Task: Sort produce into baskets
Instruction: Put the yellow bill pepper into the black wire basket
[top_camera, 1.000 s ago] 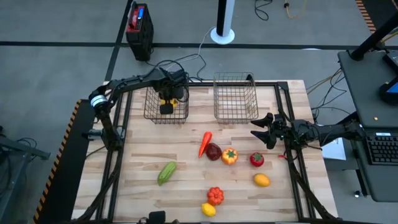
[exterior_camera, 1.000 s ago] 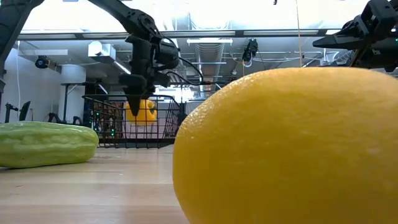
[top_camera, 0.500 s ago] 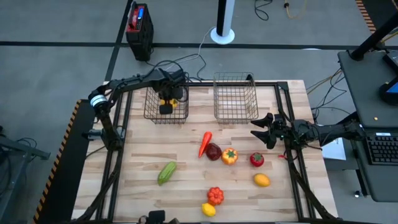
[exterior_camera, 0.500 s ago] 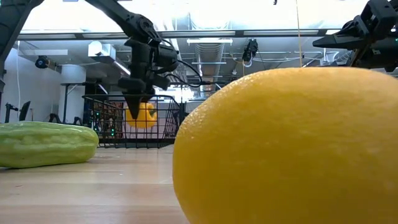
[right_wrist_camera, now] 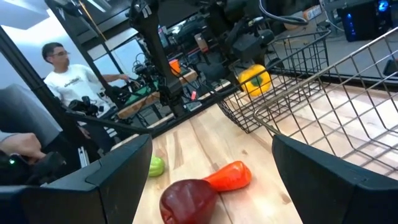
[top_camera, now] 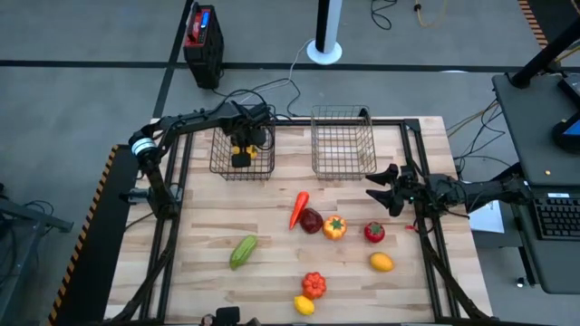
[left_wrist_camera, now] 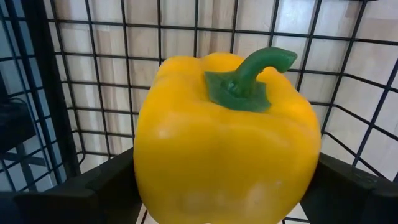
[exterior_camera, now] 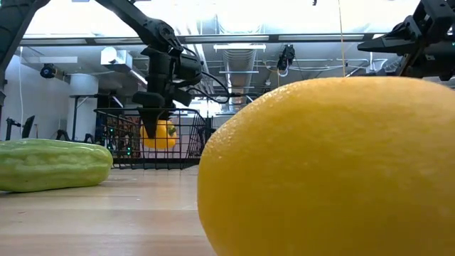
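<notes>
Sinking slightly, the left gripper [top_camera: 243, 154] spreads its jaws, yellow pepper [left_wrist_camera: 227, 137] upright between them in the left basket [top_camera: 217, 166]; right gripper [top_camera: 384, 191] waits open.

right basket [top_camera: 343, 142] open-topped, produce [top_camera: 333, 226] crowding mid-table
</notes>
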